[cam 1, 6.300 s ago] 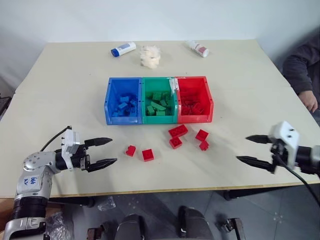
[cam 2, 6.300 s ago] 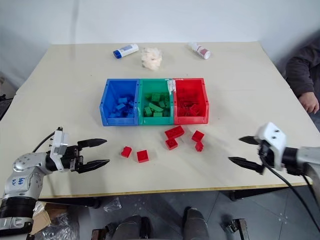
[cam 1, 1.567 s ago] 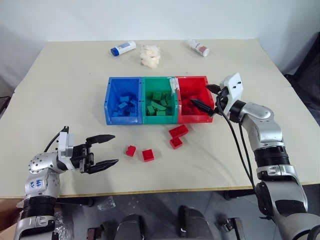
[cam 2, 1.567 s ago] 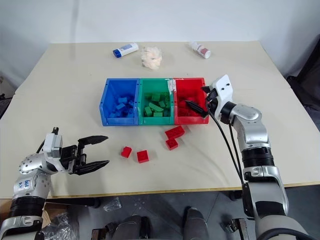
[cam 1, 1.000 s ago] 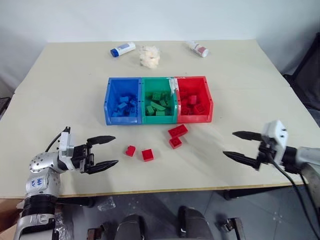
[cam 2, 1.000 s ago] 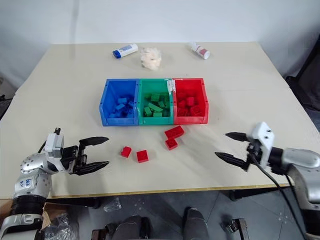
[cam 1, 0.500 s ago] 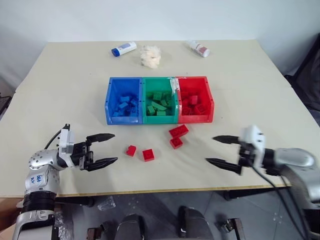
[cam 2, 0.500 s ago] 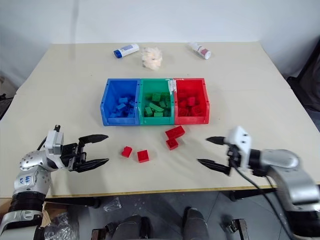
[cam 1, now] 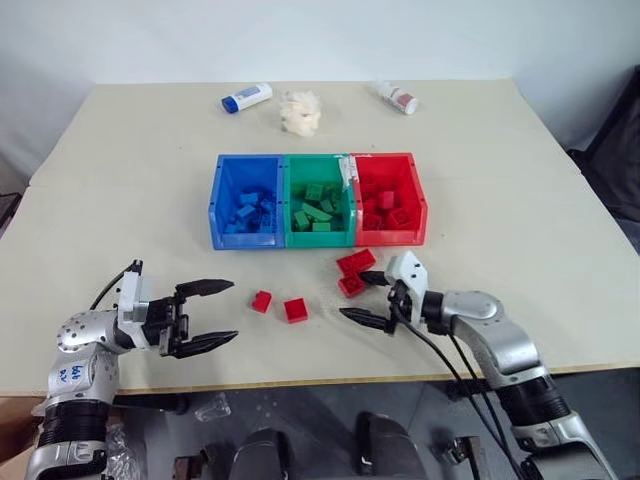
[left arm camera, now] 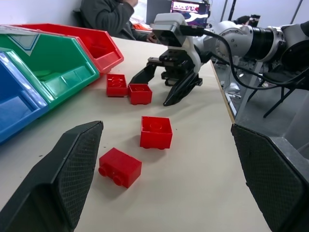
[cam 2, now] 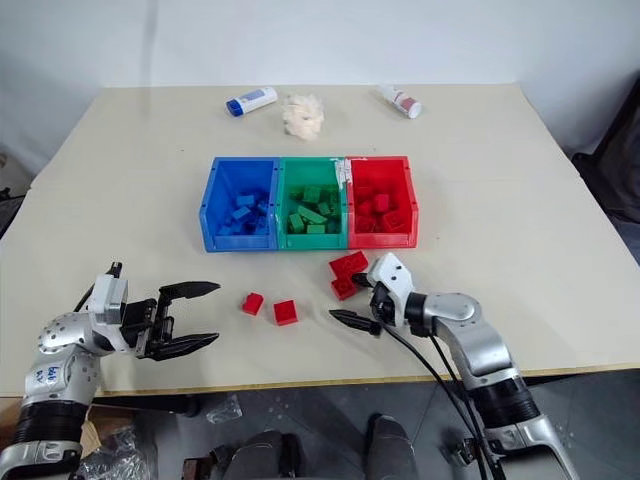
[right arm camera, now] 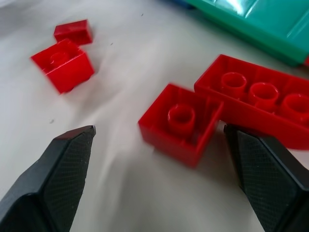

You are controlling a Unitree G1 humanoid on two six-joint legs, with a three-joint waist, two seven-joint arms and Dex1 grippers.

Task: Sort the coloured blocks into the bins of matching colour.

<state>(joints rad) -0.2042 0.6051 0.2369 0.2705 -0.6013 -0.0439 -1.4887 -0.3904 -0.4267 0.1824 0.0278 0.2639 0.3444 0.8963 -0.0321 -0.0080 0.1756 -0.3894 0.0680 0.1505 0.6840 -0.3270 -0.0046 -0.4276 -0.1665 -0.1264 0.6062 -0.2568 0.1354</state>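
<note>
The blue bin [cam 1: 245,200], green bin [cam 1: 318,200] and red bin [cam 1: 388,198] stand side by side mid-table, each holding blocks of its own colour. On the table in front lie a red oblong block [cam 1: 356,262], a red square block [cam 1: 351,285], a small red block [cam 1: 261,300] and another red square block [cam 1: 295,309]. My right gripper [cam 1: 360,297] is open, low over the table, its fingertips either side of the square block [right arm camera: 179,123] beside the oblong one [right arm camera: 256,99]. My left gripper [cam 1: 215,314] hovers open at the front left, empty.
A blue-capped white tube [cam 1: 246,98], a pale fluffy wad [cam 1: 300,112] and a red-labelled white tube [cam 1: 397,97] lie along the far edge. A person [left arm camera: 111,14] sits beyond the table's right side. The table's front edge runs just below both grippers.
My right gripper has swept left and forward from the front right of the table to the red blocks before the red bin. The left gripper has stayed put.
</note>
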